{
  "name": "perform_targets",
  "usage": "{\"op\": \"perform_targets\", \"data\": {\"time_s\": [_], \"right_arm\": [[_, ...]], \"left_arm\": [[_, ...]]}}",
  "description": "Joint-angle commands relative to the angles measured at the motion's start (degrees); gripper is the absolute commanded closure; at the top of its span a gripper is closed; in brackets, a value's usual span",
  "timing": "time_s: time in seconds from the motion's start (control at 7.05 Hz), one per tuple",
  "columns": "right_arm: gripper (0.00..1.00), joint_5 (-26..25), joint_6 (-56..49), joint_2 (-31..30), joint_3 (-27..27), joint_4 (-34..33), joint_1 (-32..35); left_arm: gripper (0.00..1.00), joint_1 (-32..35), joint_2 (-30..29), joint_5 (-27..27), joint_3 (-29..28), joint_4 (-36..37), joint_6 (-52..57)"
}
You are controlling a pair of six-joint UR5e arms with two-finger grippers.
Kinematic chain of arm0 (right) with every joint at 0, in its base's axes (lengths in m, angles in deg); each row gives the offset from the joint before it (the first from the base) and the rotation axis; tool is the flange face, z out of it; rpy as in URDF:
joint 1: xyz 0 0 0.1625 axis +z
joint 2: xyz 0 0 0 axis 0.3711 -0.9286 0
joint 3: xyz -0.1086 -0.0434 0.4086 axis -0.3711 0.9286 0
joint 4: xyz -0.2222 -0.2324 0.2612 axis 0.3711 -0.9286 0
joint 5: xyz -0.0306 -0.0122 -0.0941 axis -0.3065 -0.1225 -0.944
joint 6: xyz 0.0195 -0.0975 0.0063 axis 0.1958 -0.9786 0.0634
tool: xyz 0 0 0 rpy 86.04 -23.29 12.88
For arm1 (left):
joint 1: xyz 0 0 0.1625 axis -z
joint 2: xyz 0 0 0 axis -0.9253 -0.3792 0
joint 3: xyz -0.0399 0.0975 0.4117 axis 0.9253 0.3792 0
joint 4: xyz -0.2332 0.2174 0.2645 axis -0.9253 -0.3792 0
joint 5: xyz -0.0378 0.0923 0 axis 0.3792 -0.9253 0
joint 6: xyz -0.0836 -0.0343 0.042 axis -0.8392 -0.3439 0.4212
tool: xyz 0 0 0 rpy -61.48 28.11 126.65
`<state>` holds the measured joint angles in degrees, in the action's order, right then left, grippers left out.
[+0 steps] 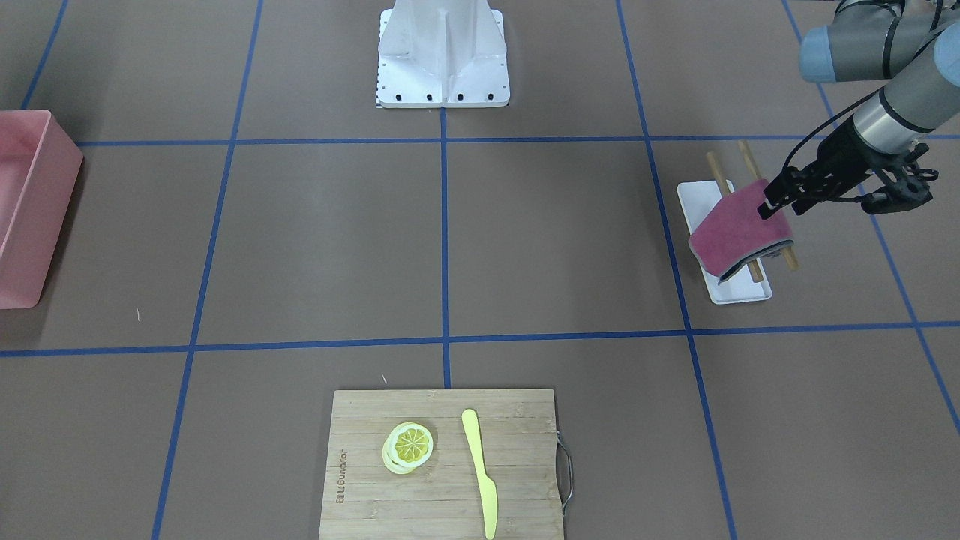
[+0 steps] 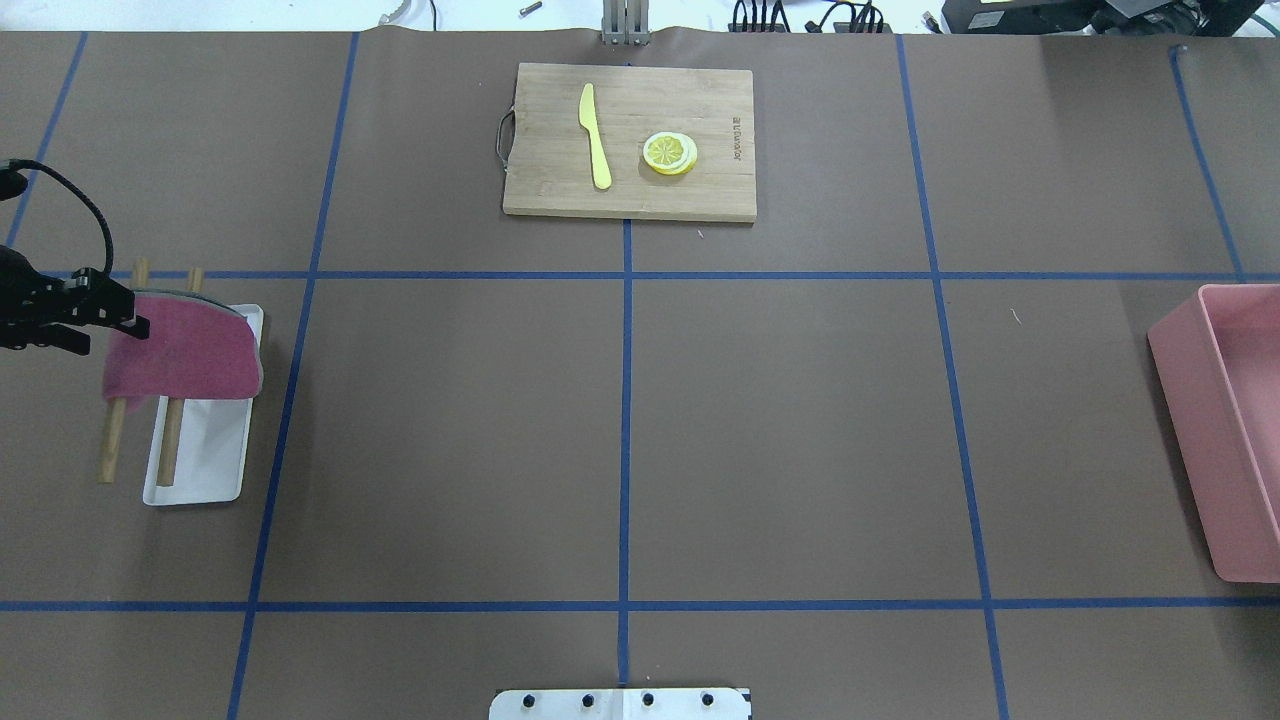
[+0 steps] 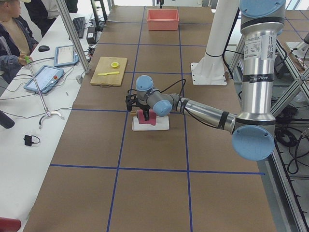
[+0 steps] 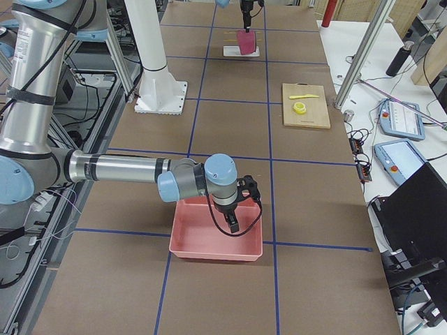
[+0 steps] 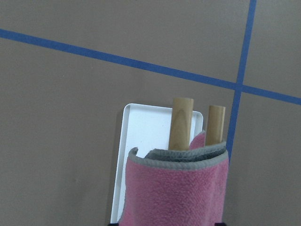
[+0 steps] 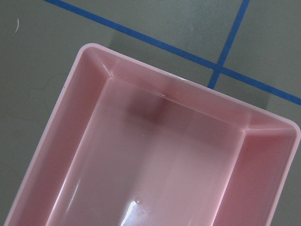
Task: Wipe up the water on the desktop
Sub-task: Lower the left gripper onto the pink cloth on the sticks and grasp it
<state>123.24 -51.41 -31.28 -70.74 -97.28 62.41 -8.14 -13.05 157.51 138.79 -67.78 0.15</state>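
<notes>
My left gripper is part open at the edge of a folded pink cloth with a grey hem. The cloth hangs over two wooden rods that lie across a white tray. The cloth fills the bottom of the left wrist view, with the rods behind it. The brown desktop with blue tape lines shows no water that I can make out. My right gripper hangs over a pink bin; it is open.
A bamboo cutting board with a yellow knife and a lemon slice lies at the table's far edge. The pink bin stands at the right end. The robot's white base stands at the near edge.
</notes>
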Motion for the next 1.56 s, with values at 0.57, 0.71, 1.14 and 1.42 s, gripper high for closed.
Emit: {"op": "perform_targets", "data": {"time_s": [0.57,0.71,1.14,1.42], "right_arm": [[0.0,0.59,-0.09,0.27,1.49,0.09,0.0],[0.0,0.59,-0.18,0.27,1.59,0.09,0.0],[0.0,0.59,-0.09,0.27,1.59,0.09,0.0],[0.0,0.59,-0.09,0.27,1.5,0.09,0.0]], "left_arm": [[0.32,-0.42,-1.04,0.11,-0.35,-0.03,-0.16],[0.41,-0.68,-1.12,0.12,-0.35,0.06,-0.16],[1.0,-0.69,-0.6,0.11,-0.44,0.06,0.1],[1.0,-0.07,-0.34,0.91,0.78,0.06,0.28]]}}
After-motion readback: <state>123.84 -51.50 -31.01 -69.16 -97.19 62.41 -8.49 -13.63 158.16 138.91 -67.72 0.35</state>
